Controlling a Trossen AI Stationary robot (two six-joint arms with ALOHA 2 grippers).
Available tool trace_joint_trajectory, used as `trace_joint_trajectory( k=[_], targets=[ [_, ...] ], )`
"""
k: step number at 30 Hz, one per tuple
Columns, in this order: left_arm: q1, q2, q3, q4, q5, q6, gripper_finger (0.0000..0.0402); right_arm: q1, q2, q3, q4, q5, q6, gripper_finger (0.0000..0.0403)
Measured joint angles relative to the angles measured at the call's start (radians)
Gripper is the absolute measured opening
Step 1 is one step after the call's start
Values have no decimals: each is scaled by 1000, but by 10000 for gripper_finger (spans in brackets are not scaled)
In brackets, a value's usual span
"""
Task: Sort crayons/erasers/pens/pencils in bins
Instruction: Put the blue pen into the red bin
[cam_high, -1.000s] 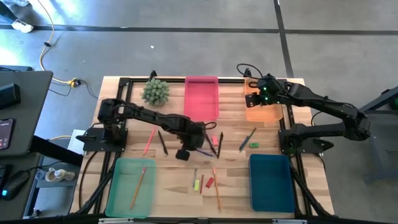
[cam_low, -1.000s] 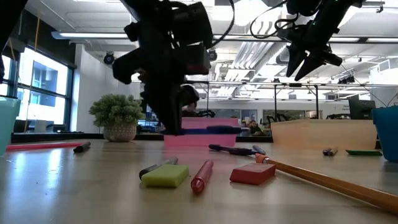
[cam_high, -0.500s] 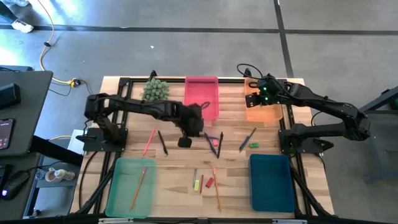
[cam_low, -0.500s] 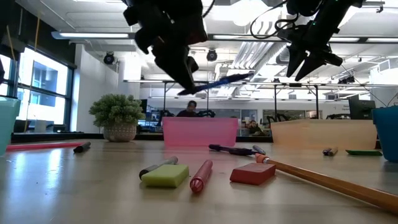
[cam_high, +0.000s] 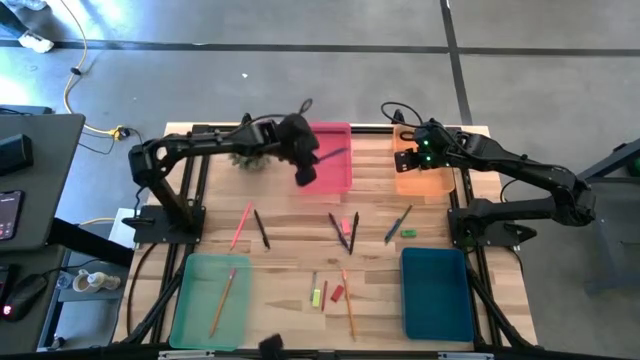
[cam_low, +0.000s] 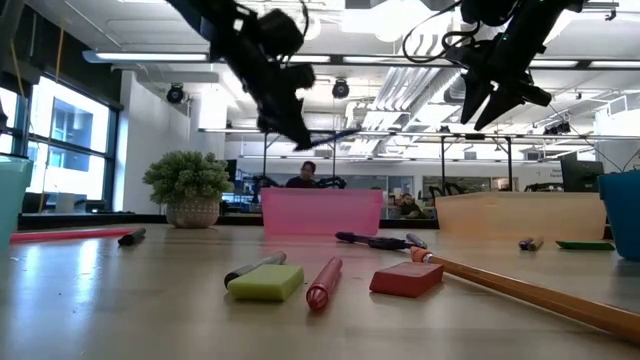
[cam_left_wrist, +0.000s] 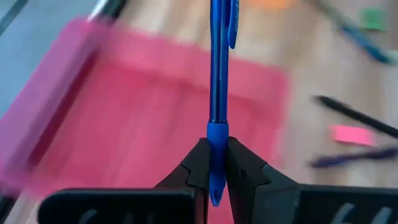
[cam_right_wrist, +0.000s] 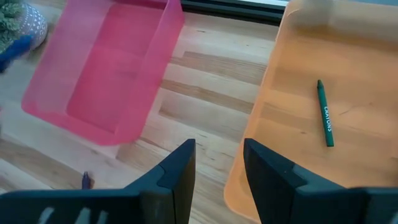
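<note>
I work at a pale wooden table (cam_high: 290, 280) standing on a grey floor; across it the low view shows an open hall with ceiling lights and a potted plant (cam_low: 187, 187) at the table's far edge.

My left gripper (cam_left_wrist: 216, 163) is clamped on a blue pen (cam_left_wrist: 218, 74), which sticks straight out from between my fingers. I hold it in the air above the pink bin (cam_high: 337, 165), whose floor looks bare where I can see it.

My right gripper (cam_right_wrist: 217, 163) hangs with its fingers apart and holding nothing, over the left edge of the orange bin (cam_right_wrist: 348, 155), where one green crayon (cam_right_wrist: 324, 114) lies.

In the pale green bin (cam_high: 190, 300) lies one orange pencil (cam_high: 222, 301). The dark blue bin (cam_high: 436, 292) shows nothing inside.

Loose on the wood between the bins lie more pens, pencils (cam_high: 240, 227) and erasers (cam_high: 337, 293).
</note>
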Motion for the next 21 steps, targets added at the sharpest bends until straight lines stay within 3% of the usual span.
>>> trace_joint_trajectory(
  k=[3,11,21],
  targets=[
    [34,20,-1,8,-53,-103,16,0,0,0,0,18,7,128],
    [84,85,-1,33,-63,-339,16,0,0,0,1,67,21,128],
    [51,102,-1,41,-87,-451,16,0,0,0,5,94,-77,128]
  ],
)
